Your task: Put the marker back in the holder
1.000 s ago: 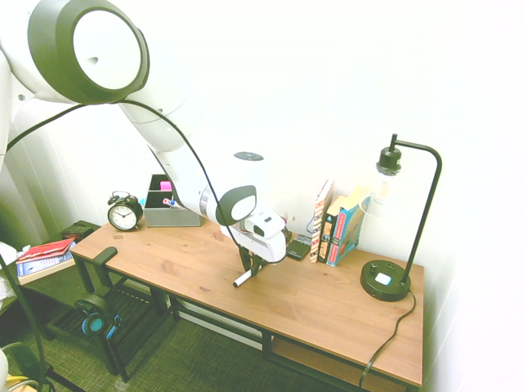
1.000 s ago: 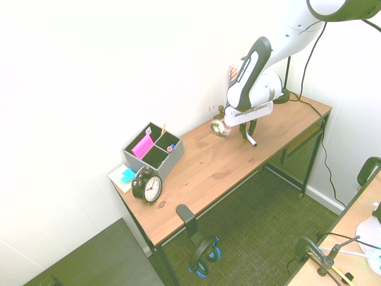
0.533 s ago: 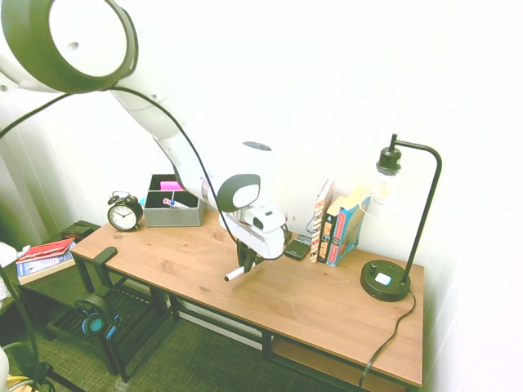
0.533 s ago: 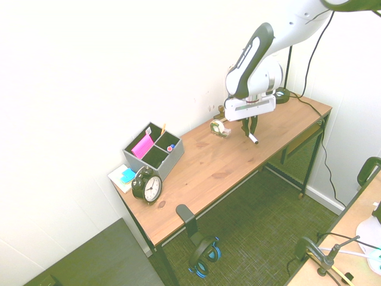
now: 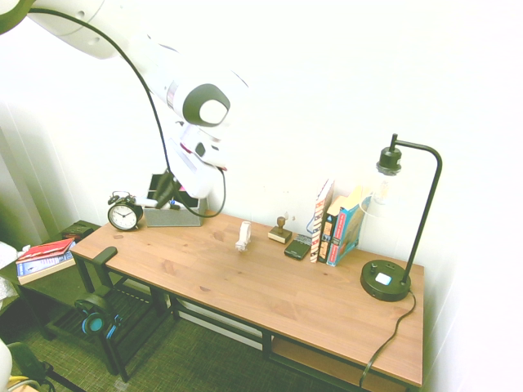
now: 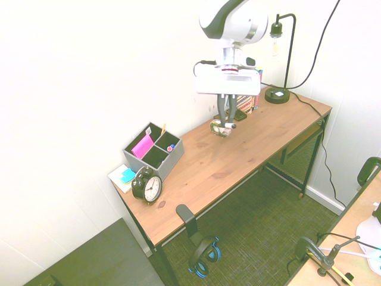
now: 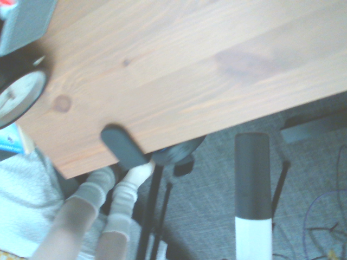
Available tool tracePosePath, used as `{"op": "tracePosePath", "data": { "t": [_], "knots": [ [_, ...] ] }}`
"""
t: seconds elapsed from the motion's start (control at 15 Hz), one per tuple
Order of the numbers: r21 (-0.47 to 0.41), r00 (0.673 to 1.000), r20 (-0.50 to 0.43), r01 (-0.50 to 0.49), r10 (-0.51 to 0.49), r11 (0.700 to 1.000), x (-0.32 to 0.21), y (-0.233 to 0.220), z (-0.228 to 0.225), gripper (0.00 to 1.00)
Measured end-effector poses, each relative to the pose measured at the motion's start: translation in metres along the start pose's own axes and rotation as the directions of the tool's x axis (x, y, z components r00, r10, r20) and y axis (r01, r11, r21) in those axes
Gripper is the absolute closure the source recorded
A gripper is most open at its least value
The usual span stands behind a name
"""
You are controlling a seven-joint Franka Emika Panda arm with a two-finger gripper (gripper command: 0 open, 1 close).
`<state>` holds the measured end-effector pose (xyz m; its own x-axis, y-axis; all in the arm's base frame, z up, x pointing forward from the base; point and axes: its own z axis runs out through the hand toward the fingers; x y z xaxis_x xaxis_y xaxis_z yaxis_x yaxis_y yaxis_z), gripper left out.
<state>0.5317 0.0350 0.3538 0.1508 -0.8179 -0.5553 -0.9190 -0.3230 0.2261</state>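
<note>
Second exterior view shows the gripper (image 6: 225, 119) clamped on the marker (image 6: 226, 123), raised above the desk (image 6: 238, 161), right of the grey holder (image 6: 156, 152) at its far-left end

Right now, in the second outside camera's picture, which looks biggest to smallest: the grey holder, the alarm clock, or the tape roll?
1. Grey holder, largest.
2. Alarm clock, somewhat smaller, though it sits nearer the camera.
3. Tape roll, smallest, but farther off and partly hidden behind the tool, so less sure.
</note>
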Motion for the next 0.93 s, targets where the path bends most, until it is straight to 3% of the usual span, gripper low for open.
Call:
{"op": "tracePosePath", "data": {
  "t": [0.4, 0.93],
  "knots": [
    [0.013, 0.992, 0.081, -0.1, 0.099, 0.995, -0.087, -0.057, 0.071, 1.0],
    [0.067, 0.976, 0.166, -0.156, 0.143, 0.985, -0.059, -0.153, 0.085, 1.0]
  ]
}}
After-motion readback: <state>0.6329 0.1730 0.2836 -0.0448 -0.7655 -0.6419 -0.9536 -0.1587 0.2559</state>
